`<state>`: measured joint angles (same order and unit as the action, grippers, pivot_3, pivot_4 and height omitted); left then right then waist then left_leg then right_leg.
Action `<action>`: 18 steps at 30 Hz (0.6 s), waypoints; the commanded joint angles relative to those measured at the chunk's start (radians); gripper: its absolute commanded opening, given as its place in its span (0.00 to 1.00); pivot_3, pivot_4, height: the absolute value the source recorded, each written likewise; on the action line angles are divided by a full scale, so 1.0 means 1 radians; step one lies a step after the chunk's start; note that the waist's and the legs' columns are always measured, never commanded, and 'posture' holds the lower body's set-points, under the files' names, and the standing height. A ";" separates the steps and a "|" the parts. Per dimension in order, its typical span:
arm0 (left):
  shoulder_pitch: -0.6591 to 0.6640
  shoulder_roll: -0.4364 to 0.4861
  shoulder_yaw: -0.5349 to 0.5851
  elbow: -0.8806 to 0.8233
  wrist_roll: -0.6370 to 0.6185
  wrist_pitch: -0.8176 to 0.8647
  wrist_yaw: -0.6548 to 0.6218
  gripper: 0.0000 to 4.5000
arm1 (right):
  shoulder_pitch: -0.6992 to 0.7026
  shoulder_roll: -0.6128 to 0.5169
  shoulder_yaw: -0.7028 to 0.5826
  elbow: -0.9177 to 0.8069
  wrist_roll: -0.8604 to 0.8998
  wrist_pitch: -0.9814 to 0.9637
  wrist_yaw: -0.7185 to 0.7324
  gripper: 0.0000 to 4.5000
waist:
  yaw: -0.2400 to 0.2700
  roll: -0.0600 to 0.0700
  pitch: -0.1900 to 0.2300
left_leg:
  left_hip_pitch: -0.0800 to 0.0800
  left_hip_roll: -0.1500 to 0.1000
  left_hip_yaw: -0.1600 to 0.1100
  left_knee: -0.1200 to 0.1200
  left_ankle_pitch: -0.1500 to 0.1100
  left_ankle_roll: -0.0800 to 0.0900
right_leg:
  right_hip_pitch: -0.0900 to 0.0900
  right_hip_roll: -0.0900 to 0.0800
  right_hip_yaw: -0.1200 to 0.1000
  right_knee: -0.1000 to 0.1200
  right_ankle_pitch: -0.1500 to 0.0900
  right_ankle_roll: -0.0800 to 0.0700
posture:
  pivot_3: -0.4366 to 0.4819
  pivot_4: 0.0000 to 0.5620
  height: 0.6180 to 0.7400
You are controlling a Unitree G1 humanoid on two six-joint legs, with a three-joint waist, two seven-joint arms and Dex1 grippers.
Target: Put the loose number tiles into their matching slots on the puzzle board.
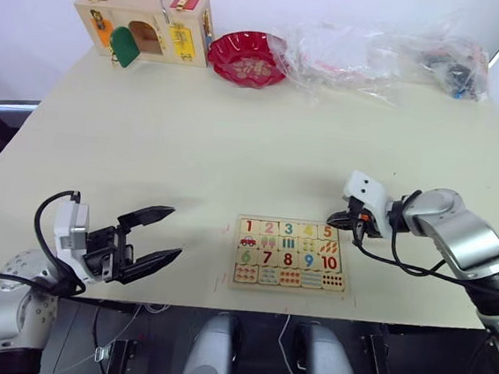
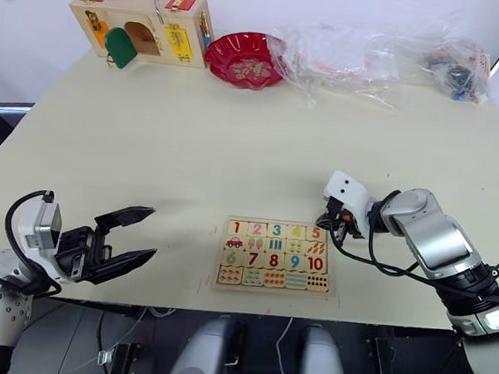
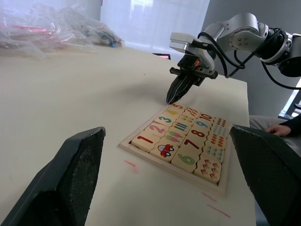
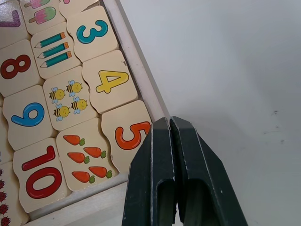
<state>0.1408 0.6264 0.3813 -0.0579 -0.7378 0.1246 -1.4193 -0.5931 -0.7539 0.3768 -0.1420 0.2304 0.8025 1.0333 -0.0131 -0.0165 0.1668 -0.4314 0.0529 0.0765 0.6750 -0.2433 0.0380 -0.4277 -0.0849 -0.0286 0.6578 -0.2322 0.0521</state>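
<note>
Right gripper (image 4: pixel 170 123) jaws pressed together, empty, tip over the 5 tile (image 4: pixel 130 134) at the top-row end of the puzzle board (image 1: pixel 290 254). Left gripper (image 1: pixel 158 233) jaws spread wide, empty, hovering near the counter (image 1: pixel 236 141) front edge, well apart from board. Top row reads 1 to 5, all slots seemingly filled; no loose tiles seen on counter. Likely final seating or nudging step; next probably calls for pulling right gripper clear and checking tiles sit flush. Board flat near front edge, long axis parallel to it, numbers upright toward robot.
</note>
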 commanded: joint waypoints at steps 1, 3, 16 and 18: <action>0.007 0.007 0.005 -0.019 -0.007 -0.002 -0.001 1.00 | 0.011 -0.004 0.001 -0.034 -0.005 -0.007 0.012 0.01 | 0.000 0.000 0.000 | 0.000 0.000 0.000 0.000 0.000 0.000 | 0.000 0.000 0.000 0.000 0.000 0.000 | 0.48 0.27 1.00; 0.007 0.007 0.005 -0.019 -0.007 -0.002 -0.001 1.00 | 0.012 -0.006 0.002 -0.037 -0.007 -0.006 0.017 0.01 | 0.000 0.000 0.000 | 0.000 0.000 0.000 0.000 0.000 0.000 | 0.000 0.000 0.000 0.000 0.000 0.000 | 0.48 0.27 1.00; 0.020 0.002 0.009 -0.029 -0.010 0.003 0.017 1.00 | 0.070 -0.007 -0.123 -0.066 0.021 -0.139 0.013 0.01 | 0.002 0.000 0.000 | 0.000 0.000 0.000 0.000 0.000 0.000 | 0.000 0.000 0.000 0.000 0.000 0.000 | 0.48 0.27 1.00; 0.030 -0.001 0.012 -0.039 -0.013 0.011 0.033 1.00 | 0.138 0.034 -0.227 -0.084 0.091 -0.228 0.009 0.01 | 0.002 0.000 0.000 | 0.000 0.000 0.000 0.000 0.000 0.000 | 0.001 0.000 0.000 -0.001 0.000 0.000 | 0.48 0.27 1.00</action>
<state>0.1651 0.6251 0.3807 -0.0598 -0.7383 0.1310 -1.3954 -0.4712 -0.7371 0.2367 -0.1819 0.2720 0.6461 1.0441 -0.0110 -0.0167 0.1668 -0.4314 0.0527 0.0768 0.6749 -0.2433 0.0380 -0.4270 -0.0849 -0.0286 0.6573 -0.2322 0.0523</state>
